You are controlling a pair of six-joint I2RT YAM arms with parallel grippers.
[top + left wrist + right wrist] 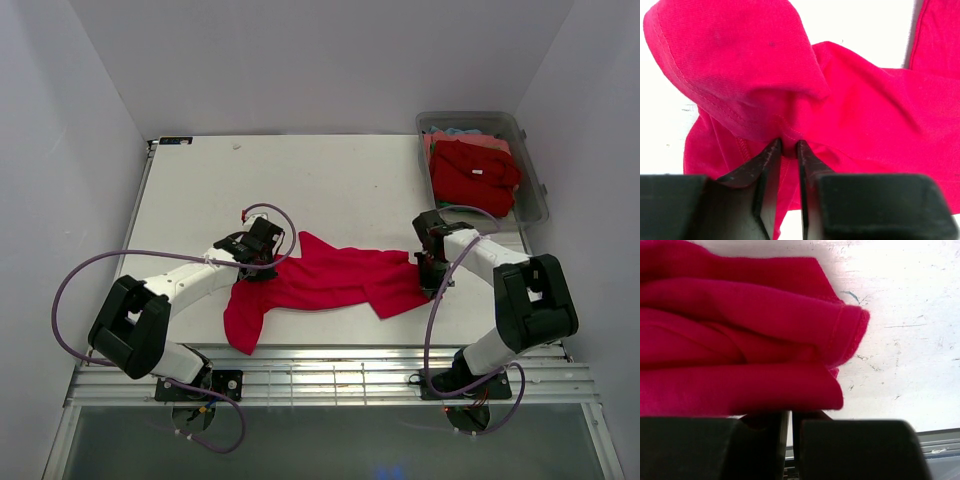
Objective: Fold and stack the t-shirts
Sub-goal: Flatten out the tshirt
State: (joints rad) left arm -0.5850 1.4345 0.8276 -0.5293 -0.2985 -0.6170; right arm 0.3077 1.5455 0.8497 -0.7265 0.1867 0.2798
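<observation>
Crimson t-shirt (330, 280) lying rumpled on white table (340, 180), left gripper (788, 145) closing on a fold, right gripper (790, 412) nearly closed on the right hem.

— What carries it all?
— A white desk (340, 190), matte and bare over most of its far half.
— Anything at the desk's corners?
— A clear plastic bin (468, 116) sits on the far right corner. A small black label (174, 141) lies at the far left corner.
— And along the desk's near edge?
— Silver metal rails (330, 380) run the whole width.
— What surrounds the desk?
— Plain pale walls: a left wall (60, 150), a back wall (320, 60) and a right wall (590, 150).
— Is the desk's surface clean?
— Not quite. A dark speck (237, 146) shows near the far edge, and the right wrist view shows thin grey scratches (903, 325).
</observation>
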